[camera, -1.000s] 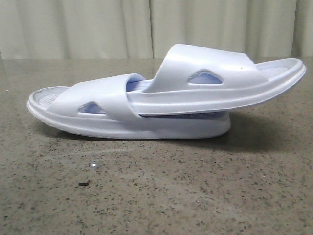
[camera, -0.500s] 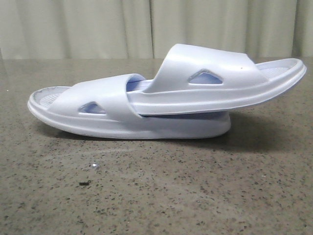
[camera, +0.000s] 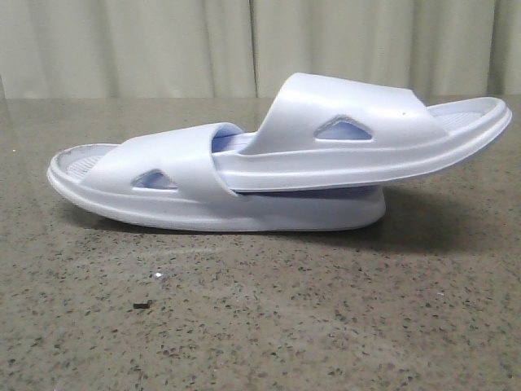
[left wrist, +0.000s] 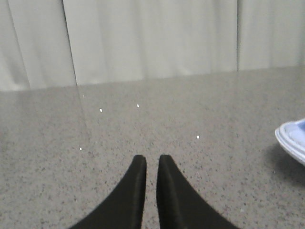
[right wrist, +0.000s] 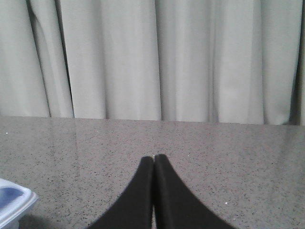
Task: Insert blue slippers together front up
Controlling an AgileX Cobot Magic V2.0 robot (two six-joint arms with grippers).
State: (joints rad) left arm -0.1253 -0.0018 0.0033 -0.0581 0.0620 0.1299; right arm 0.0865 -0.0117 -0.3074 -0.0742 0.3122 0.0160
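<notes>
Moulded foam construction suggests the blue slippers (camera: 277, 159) are light, springy and only mildly stiff; the thick sole should resist a pinch while the wide strap flexes. The smooth skin may slip under narrow black fingers, so the likely best hold is across a sole edge or through the strap at a triangular cutout.

Position: the pair lies on the speckled stone table (camera: 260, 326), toward its far side before the pale curtain (camera: 163, 41). One slipper rests flat, sole down. The second is pushed under the first one's strap and lies on its footbed, its free end raised and pointing to the robot's right. Judged from this, the nesting looks complete.

Left gripper (left wrist: 152, 164): fingers nearly together with a thin gap showing, holding nothing, low over bare tabletop. A slipper end (left wrist: 293, 143) shows at the frame edge, well apart from the fingertips.

Right gripper (right wrist: 153, 162): fingers pressed together, tips touching, empty. A slipper corner (right wrist: 12, 202) shows at the frame edge, apart from the fingers.

Neither gripper appears in the front view
</notes>
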